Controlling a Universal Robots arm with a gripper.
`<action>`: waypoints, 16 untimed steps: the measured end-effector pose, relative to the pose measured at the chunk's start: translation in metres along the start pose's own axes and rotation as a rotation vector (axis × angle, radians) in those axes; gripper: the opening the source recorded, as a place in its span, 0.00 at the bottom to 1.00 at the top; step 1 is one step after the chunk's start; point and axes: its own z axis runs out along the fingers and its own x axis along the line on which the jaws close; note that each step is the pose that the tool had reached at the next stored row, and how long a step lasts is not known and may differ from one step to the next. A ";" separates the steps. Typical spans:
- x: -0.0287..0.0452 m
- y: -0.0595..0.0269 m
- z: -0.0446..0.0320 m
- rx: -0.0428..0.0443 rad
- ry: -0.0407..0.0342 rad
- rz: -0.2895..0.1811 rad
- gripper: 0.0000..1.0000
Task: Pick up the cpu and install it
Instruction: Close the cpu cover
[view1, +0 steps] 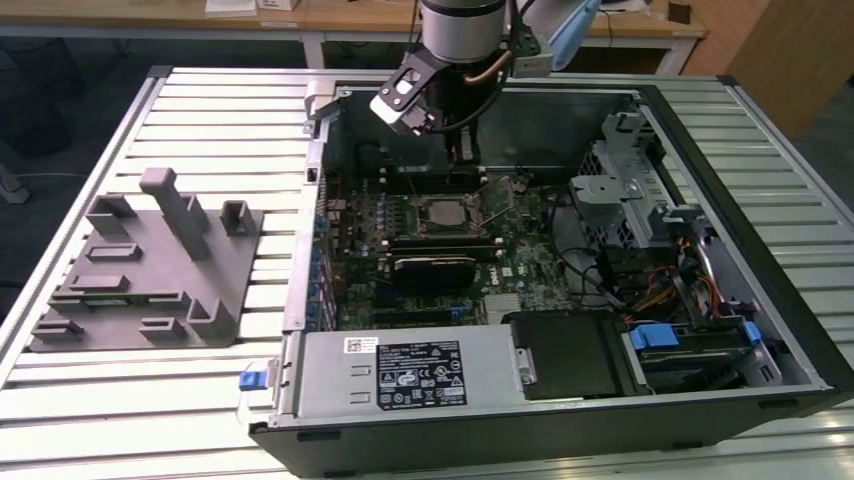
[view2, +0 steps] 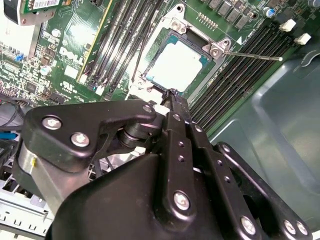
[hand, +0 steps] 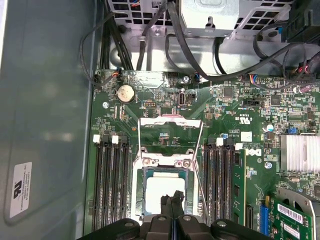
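Above the motherboard socket (hand: 140, 200) in both wrist views: jaws pressed tip to tip, empty, just over cpu (hand: 159, 189) lying within; in exterior view, grey post block (view1: 140, 270) on bench (view1: 200, 110) beside case (view1: 534, 440)

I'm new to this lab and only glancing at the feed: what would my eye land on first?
The open computer case on the slatted table, with the arm reaching down into it. In both wrist views the shut gripper hangs right over the cpu, which lies in its socket with the retention frame flipped open. A grey plastic block with posts sits at the exterior view's left.
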 end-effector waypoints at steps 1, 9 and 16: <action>0.0000 0.0000 0.0000 0.0000 0.0000 0.000 0.11; 0.0000 0.0033 0.0003 0.0000 0.0000 0.000 0.11; -0.0001 0.0122 0.0010 0.0000 0.0000 0.000 0.11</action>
